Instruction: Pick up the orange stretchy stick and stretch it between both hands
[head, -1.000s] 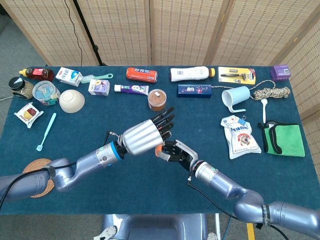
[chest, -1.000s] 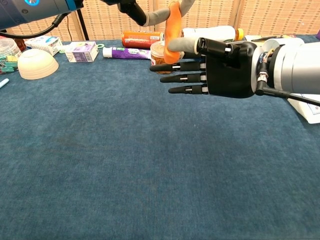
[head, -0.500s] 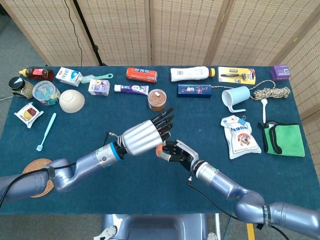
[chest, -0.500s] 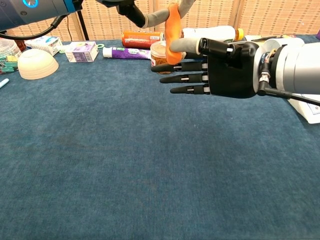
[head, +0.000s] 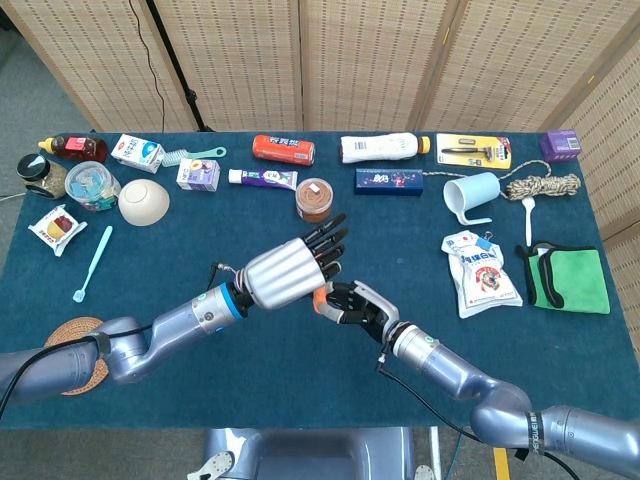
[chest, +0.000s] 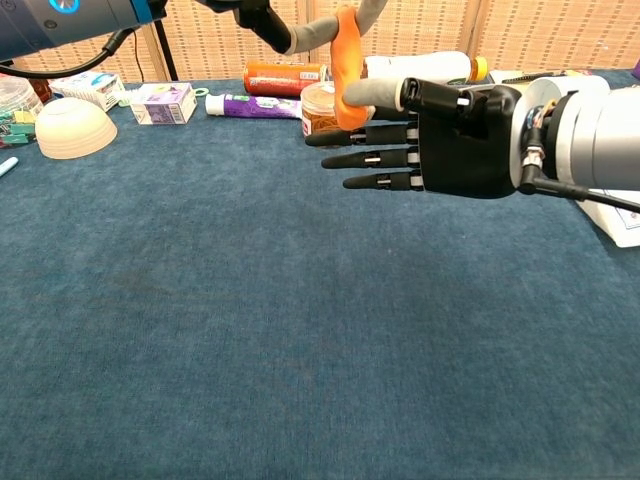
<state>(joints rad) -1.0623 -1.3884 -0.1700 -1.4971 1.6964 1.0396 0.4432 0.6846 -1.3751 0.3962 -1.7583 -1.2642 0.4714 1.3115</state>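
The orange stick (chest: 346, 62) stands upright; the right hand (chest: 455, 140) pinches its low end; the left hand (head: 290, 268) grips its top.

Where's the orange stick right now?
The orange stretchy stick is up off the table, mid-scene, hanging upright between the left hand above and the right hand pinching its lower end.

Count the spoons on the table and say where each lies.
2. A light blue spoon lies at the table's left side, below the bowl. A white spoon lies at the right, beside the green cloth. Others may be hidden.
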